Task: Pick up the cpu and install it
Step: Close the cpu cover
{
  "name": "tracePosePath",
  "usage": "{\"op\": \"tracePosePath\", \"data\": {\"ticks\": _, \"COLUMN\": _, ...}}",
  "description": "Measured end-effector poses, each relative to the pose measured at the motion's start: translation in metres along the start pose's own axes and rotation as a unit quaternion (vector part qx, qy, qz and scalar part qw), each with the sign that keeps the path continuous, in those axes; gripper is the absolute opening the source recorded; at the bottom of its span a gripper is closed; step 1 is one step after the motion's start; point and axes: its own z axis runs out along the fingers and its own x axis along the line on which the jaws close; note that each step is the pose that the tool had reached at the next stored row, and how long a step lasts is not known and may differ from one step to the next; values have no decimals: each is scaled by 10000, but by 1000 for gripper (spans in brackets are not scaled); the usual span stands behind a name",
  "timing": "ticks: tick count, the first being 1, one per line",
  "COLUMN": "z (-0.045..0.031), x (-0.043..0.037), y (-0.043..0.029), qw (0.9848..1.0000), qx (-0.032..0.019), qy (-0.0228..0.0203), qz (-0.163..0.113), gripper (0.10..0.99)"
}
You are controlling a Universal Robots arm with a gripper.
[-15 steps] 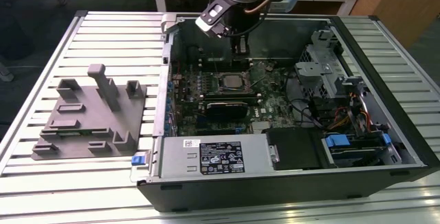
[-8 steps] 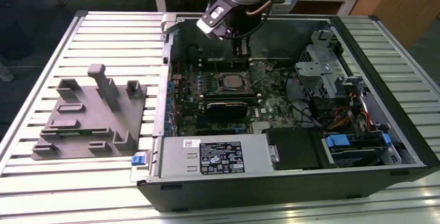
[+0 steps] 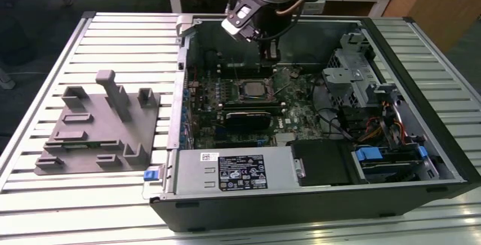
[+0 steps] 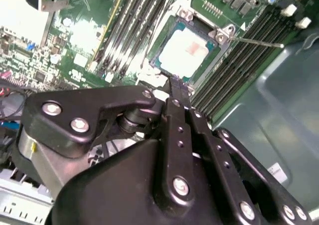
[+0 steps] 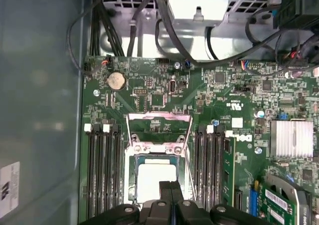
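The cpu (image 5: pixel 155 179) lies flat in its socket (image 5: pixel 133 150) on the motherboard (image 5: pixel 234 93), pale silver top up, directly ahead of the fingertips and partly covered by them in the first wrist view. In the second wrist view the cpu (image 4: pixel 187 53) sits just past the tips, with a faint reddish patch on its top, and a thin metal lever (image 4: pixel 259 43) runs off to one side of the socket. The gripper (image 5: pixel 170 185) has its two black fingers (image 5: pixel 165 191) pressed together with nothing between them. The tips do not touch the chip. Beyond the cpu from the fingers, the load plate (image 5: pixel 158 119) stands hinged open. Rows of memory slots (image 5: pixel 104 170) flank the socket on both sides of the fingers. Further out on the board, the first wrist view shows a round coin cell (image 5: pixel 116 80) and a finned silver heatsink (image 5: pixel 293 137). The exterior view gives the wider setting: the gripper (image 3: pixel 269 59) hangs inside the open computer case (image 3: pixel 316 205), its tips near the cpu (image 3: pixel 253 90). Well off toward the exterior view's left, a grey moulded tray (image 3: pixel 98 138) rests on the slatted table (image 3: pixel 45 200).
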Motion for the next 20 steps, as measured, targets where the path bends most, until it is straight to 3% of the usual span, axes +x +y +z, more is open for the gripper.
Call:
{"op": "tracePosePath", "data": {"ticks": 5, "z": -39, "x": -1, "y": 13, "qw": 10000, "qx": -1, "qy": 2, "qz": -1, "gripper": 106}}
{"op": "tracePosePath", "data": {"ticks": 15, "z": -33, "x": -2, "y": 201, "qw": 10000, "qx": 0, "qy": 0, "qz": -1, "gripper": 106}}
{"op": "tracePosePath", "data": {"ticks": 20, "z": 4, "x": -2, "y": 237, "qw": 10000, "qx": 0, "qy": 1, "qz": 0, "gripper": 106}}
